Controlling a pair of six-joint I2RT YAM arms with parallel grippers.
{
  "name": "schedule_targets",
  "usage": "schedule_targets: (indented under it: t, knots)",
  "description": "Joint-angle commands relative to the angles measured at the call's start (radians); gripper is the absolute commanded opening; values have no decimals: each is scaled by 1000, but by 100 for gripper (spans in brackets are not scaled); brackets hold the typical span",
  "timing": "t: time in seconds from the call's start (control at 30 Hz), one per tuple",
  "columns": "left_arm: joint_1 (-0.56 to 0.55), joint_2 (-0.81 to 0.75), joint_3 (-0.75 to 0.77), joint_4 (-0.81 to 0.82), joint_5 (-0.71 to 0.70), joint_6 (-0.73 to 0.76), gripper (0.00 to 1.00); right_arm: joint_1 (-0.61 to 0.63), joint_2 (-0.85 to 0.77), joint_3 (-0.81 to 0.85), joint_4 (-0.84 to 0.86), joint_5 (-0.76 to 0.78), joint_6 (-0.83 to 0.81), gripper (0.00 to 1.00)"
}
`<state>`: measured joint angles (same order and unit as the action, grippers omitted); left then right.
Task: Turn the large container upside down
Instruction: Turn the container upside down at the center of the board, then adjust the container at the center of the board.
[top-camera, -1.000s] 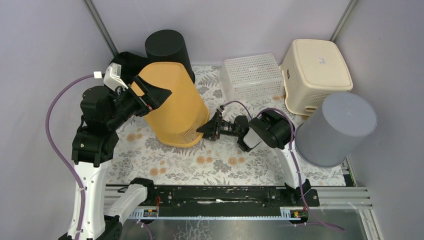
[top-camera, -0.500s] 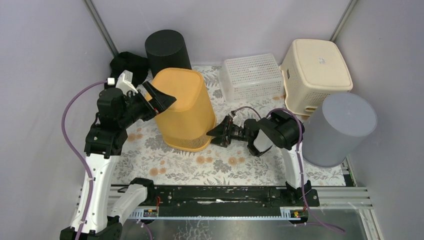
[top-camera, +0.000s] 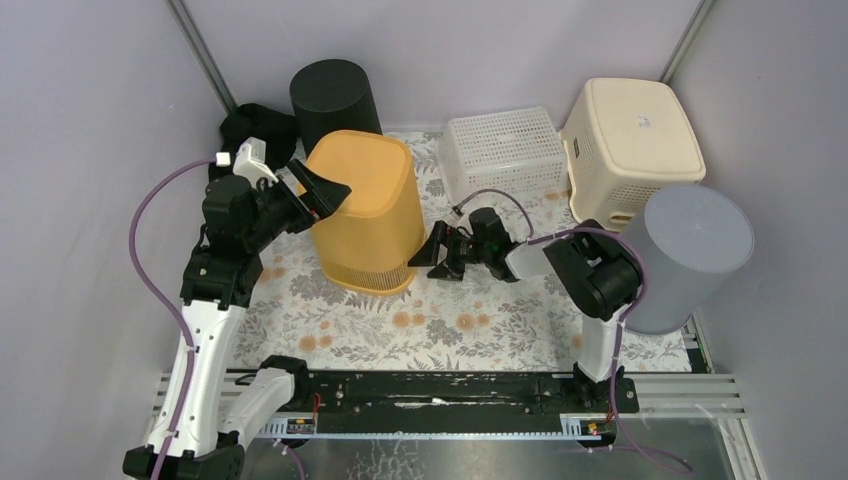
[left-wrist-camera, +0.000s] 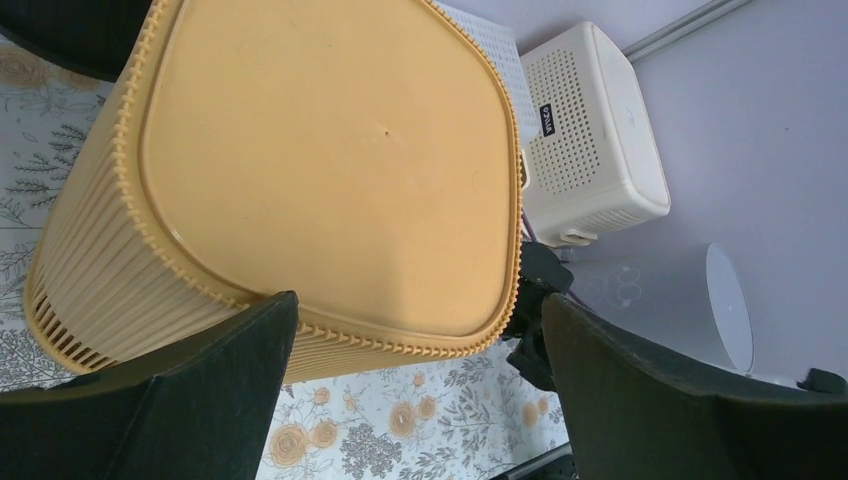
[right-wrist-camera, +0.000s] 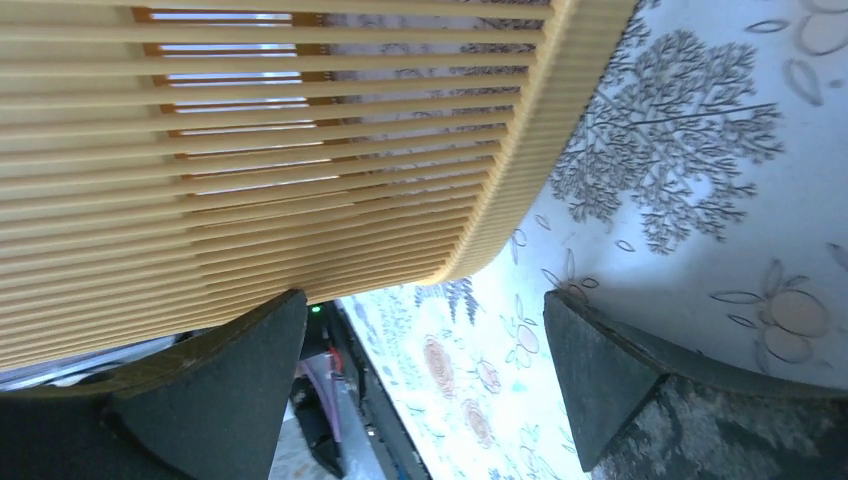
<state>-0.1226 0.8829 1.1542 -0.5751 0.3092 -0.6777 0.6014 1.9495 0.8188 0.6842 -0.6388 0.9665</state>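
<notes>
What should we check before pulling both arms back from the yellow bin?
1. Yellow bin base up, mouth down on the table: ok.
2. Left gripper open over the base, nothing held: ok.
3. Right gripper open beside the lower wall, nothing held: ok.
4. Rim flat on the table all round: cannot tell, far side hidden.
5. Gap to the black bin behind: cannot tell.
6. Gap to the white mesh basket: ok, apart.

Bright, even diffuse light; soft, faint shadows. Top view sharp; wrist views wide-angle, foreground slightly soft.
</notes>
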Motion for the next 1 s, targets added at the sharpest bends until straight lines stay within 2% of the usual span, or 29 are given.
schedule_targets:
  t: [0.0,0.1,0.27,0.37,0.53,0.6,0.8,0.97]
  knots:
    - [-7,19,-39,-7,9,14,100,-23,-46,36,-481,269,-239,98]
    - [-6,13,-34,-13,-4,18,100,-59,-100,100,-620,357,-319,98]
    - [-6,3,-24,-23,-5,17,100,-161,-113,206,-740,465,-388,98]
    - [-7,-6,-20,-29,-7,12,100,-207,-61,288,-744,503,-405,95]
    - [-6,-22,-15,-41,-5,6,100,-247,75,439,-686,472,-360,87]
    - [-6,-27,-9,-50,-8,7,100,-248,129,504,-672,463,-325,80]
    - [-7,-31,23,-79,-11,15,100,-245,254,662,-646,492,-242,47]
    - [-7,-27,24,-81,-6,12,100,-243,331,771,-650,512,-239,43]
